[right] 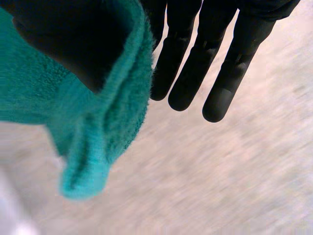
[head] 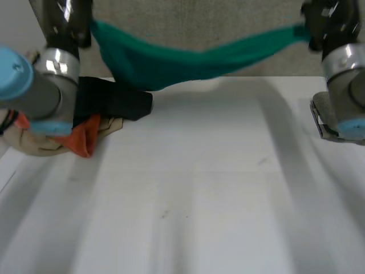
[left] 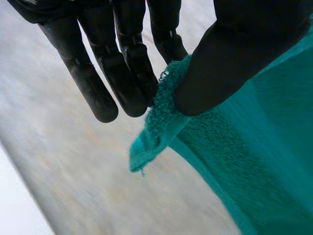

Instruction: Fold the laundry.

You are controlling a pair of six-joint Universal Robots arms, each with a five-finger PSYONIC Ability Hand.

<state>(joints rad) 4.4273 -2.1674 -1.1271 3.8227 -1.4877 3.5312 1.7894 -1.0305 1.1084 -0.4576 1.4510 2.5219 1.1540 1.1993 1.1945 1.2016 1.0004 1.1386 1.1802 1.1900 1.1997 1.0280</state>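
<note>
The teal towel hung at twelve o'clock above the bench, sagging between both hands. The left hand pinched one corner between thumb and fingers, and the right hand clamped the opposite end likewise. Drawing the ends apart would likely flatten it before laying it down. Other laundry lay heaped loose at nine o'clock.

My left arm and right arm are grey cylinders with light-blue caps and shiny metal wrist rings. My left hand and right hand are matte black, with long round-tipped fingers.
</note>
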